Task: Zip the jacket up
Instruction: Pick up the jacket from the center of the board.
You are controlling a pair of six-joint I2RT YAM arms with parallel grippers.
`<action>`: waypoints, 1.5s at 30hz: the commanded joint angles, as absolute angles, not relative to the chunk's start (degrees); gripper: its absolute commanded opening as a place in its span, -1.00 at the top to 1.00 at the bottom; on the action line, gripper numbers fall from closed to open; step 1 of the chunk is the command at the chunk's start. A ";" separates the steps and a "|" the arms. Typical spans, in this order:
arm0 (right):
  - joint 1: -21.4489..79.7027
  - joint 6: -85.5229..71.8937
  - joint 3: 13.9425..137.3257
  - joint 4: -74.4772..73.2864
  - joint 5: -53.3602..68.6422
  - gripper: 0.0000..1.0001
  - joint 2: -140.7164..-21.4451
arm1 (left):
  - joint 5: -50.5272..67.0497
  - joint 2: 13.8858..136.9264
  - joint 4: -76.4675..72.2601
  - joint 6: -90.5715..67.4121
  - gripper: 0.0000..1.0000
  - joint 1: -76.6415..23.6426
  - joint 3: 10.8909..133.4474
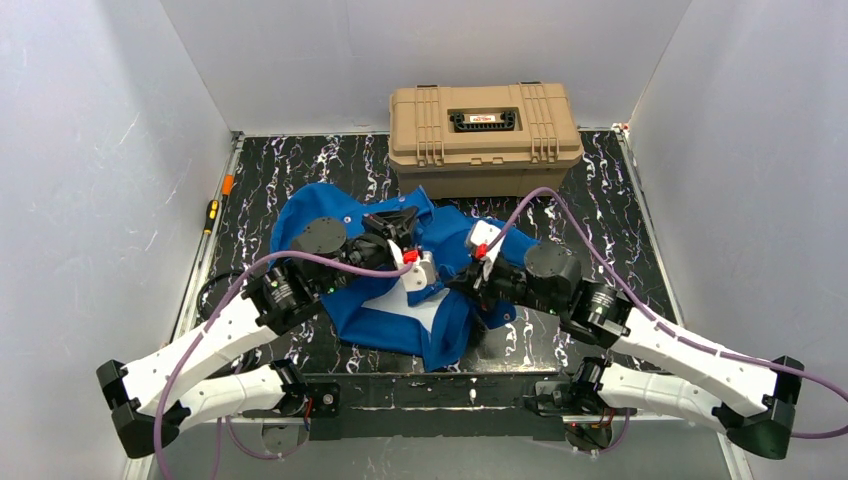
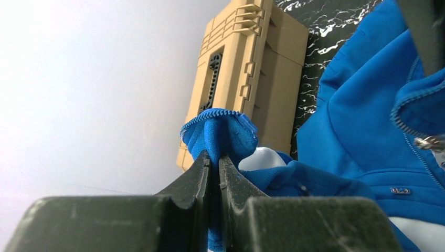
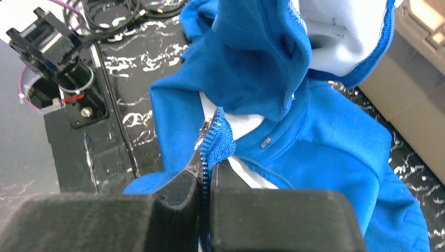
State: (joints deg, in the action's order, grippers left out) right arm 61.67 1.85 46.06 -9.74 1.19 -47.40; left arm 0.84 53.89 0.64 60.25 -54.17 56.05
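The royal-blue jacket (image 1: 380,310) lies crumpled in the middle of the dark marbled table, its pale lining (image 1: 405,305) showing. My left gripper (image 1: 398,222) is shut on a fold of the jacket's zipper edge (image 2: 218,131), lifted off the table. My right gripper (image 1: 478,272) is shut on the other zipper edge (image 3: 218,139), with blue zipper teeth between the fingers (image 3: 183,178). A metal zipper slider (image 3: 202,134) sits just above the fingertips. A small snap (image 3: 266,140) shows on the jacket front. Both grippers are close together over the jacket.
A tan hard-plastic case (image 1: 484,135) stands at the back of the table, just behind the jacket; it also shows in the left wrist view (image 2: 236,68). A screwdriver (image 1: 211,214) lies by the left wall. White walls enclose the table on three sides.
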 commanded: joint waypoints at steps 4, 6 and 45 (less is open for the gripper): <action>54.14 0.47 50.42 4.81 14.46 0.97 -50.53 | 1.88 51.02 7.69 61.56 1.00 -54.32 60.22; 52.35 -1.27 51.00 5.34 16.95 0.97 -51.44 | 2.39 50.82 7.92 61.29 1.00 -54.32 58.59; 41.57 -19.69 44.47 14.25 23.31 0.97 -55.07 | -3.74 58.58 -10.18 69.81 1.00 -54.53 48.51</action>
State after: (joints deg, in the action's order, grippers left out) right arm 41.95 -16.88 43.68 12.12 26.00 -54.22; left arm -0.56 56.18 -5.87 62.85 -54.19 50.26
